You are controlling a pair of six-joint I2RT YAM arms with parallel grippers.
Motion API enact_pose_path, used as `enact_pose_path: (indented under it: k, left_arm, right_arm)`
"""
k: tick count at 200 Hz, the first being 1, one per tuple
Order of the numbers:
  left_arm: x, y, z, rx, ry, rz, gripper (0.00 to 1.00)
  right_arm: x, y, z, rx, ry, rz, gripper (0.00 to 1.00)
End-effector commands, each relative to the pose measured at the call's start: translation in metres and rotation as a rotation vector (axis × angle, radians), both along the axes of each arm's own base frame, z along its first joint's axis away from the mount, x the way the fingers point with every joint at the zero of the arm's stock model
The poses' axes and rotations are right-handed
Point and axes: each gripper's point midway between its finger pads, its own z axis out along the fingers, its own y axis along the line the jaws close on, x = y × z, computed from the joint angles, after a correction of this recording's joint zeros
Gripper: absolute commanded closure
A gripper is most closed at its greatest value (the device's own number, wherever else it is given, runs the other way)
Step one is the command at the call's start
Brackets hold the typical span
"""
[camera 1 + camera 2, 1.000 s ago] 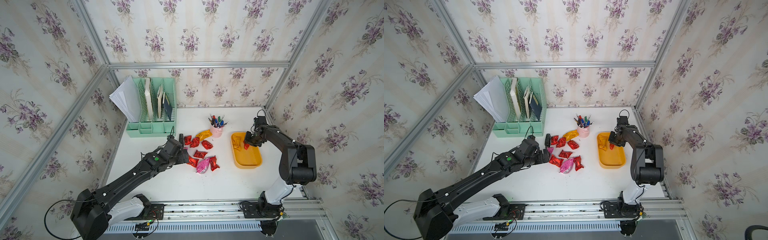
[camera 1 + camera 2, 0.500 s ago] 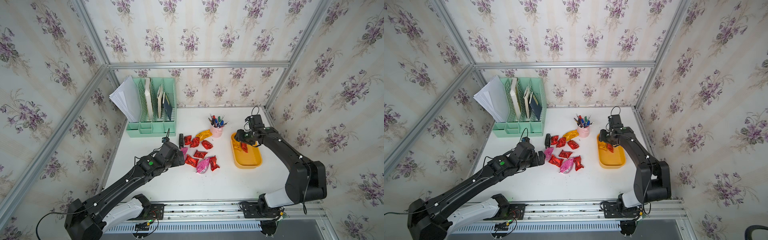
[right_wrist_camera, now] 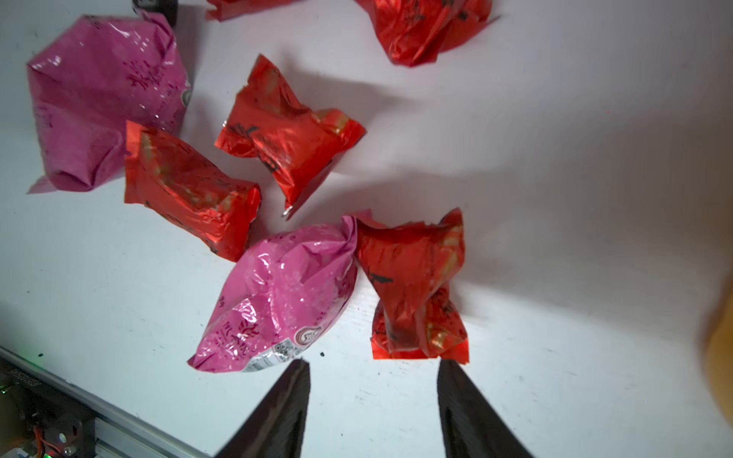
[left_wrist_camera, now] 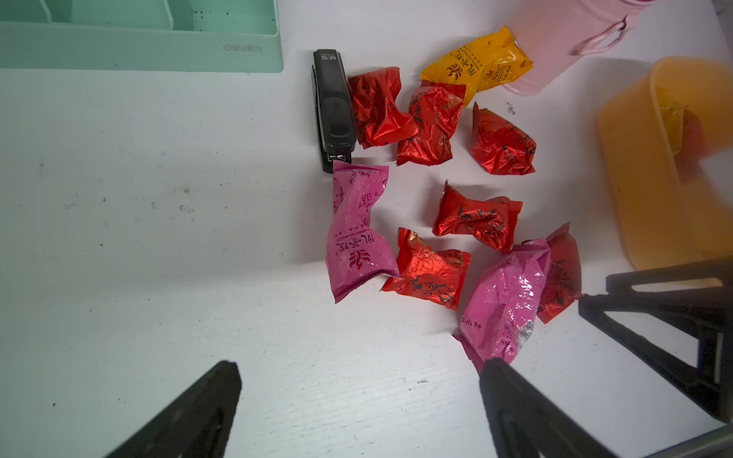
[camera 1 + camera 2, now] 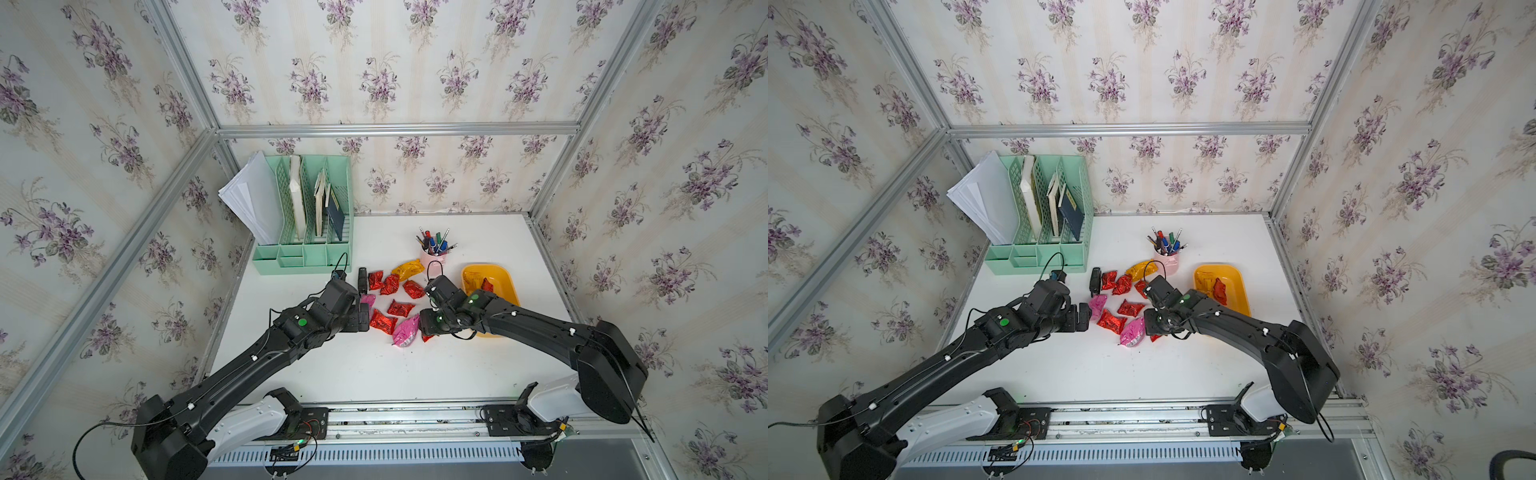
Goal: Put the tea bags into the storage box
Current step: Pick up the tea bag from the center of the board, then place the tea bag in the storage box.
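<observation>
On the table (image 5: 374, 374), the left gripper (image 4: 359, 366) hovered with its jaws spread wide and nothing between them. One tip overlapped the end of a pink bag (image 4: 503, 301) in the wrist view, though whether it touched could not be told. The right gripper (image 3: 373, 365) faced it from the other side, jaws likewise parted and empty. Its tips were just short of a red bag (image 3: 416, 285) that lay against the same pink bag.

Just beyond lay a flat red bag (image 5: 382, 322) and a twisted red bag (image 5: 400, 308), slightly apart. A second pink bag (image 5: 368, 299) lay beside the left gripper, its far end at the near end of the stapler (image 5: 363, 279).

Farther back, three red bags (image 5: 390, 284) sat in a loose row beside the stapler, the two nearest it overlapping. A yellow bag (image 5: 407, 268) rested against the cup (image 5: 434, 259).

To the right, the box (image 5: 1235, 286) was partly hidden by the right arm. It held one crumpled red packet (image 5: 1219, 291) and a yellow packet (image 5: 1204, 278). The organiser (image 5: 307, 257) stood at the far left.
</observation>
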Motion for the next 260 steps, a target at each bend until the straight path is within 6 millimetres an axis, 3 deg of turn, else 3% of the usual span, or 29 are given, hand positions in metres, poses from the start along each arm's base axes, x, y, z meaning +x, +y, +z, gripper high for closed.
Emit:
enact_pose_path:
  k: [1, 64, 104, 134, 180, 197, 219, 224, 260]
  left_arm:
    - [-0.002, -0.002, -0.002, 0.029, 0.004, -0.062, 0.01]
    - [-0.007, 0.01, 0.001, 0.056, -0.015, -0.083, 0.01]
    - [-0.006, 0.011, -0.002, 0.052, -0.022, -0.084, 0.01]
    - [0.001, 0.002, -0.008, 0.041, -0.009, -0.1, 0.01]
    - [0.028, -0.024, -0.007, -0.004, 0.001, -0.094, 0.01]
    - [0.036, -0.036, -0.008, -0.031, 0.024, -0.092, 0.01]
    - [0.041, -0.046, -0.014, -0.051, 0.071, -0.078, 0.01]
    - [0.041, -0.047, -0.016, -0.055, 0.083, -0.072, 0.01]
    - [0.037, -0.051, -0.028, -0.107, 0.138, -0.018, 0.01]
  right_arm:
    - [0.012, 0.0, -0.006, -0.018, -0.043, -0.079, 0.42]
    - [0.035, 0.001, -0.032, -0.156, -0.056, -0.09, 0.46]
    - [0.034, -0.008, -0.04, -0.201, -0.047, -0.118, 0.66]
    - [0.035, -0.01, -0.02, -0.178, -0.079, -0.13, 0.75]
    - [0.05, -0.021, 0.038, -0.114, -0.156, -0.148, 0.81]
    - [0.061, -0.036, 0.057, -0.078, -0.166, -0.171, 0.82]
    - [0.08, -0.076, 0.075, -0.057, -0.172, -0.227, 0.82]
    - [0.09, -0.098, 0.079, -0.058, -0.175, -0.281, 0.83]
    - [0.125, -0.196, 0.084, -0.052, -0.167, -0.458, 0.83]
